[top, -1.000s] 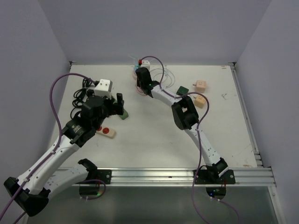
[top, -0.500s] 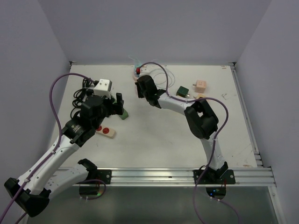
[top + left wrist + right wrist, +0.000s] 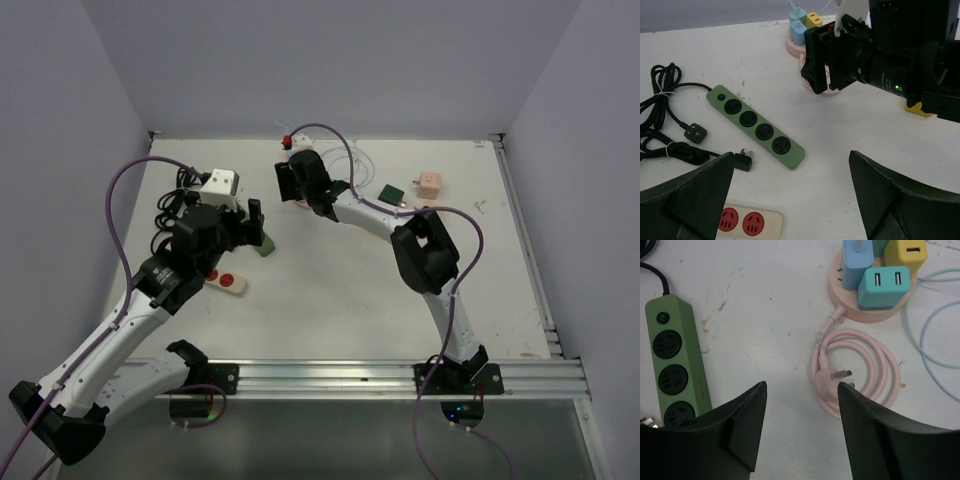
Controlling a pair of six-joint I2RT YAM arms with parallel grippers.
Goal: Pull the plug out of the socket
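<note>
A round pink socket (image 3: 867,310) holds a blue plug (image 3: 856,262), a teal plug (image 3: 885,287) and a yellow plug (image 3: 905,252). Its pink cord (image 3: 860,375) lies coiled in front of it. My right gripper (image 3: 801,390) is open and empty, hovering above the table beside the coil and left of the socket; it also shows in the top view (image 3: 290,185). My left gripper (image 3: 791,165) is open and empty above the near end of a green power strip (image 3: 755,125). A loose black plug (image 3: 743,160) lies beside the strip.
A white strip with red sockets (image 3: 742,222) lies under my left gripper. Coiled black cable (image 3: 665,115) lies at the left. A green adapter (image 3: 390,193) and a peach adapter (image 3: 431,182) sit at the back right. Thin cables (image 3: 935,340) loop right of the socket.
My right gripper has swung left and a little nearer, away from above the pink socket, and its elbow has shifted right. My left arm has not moved.
</note>
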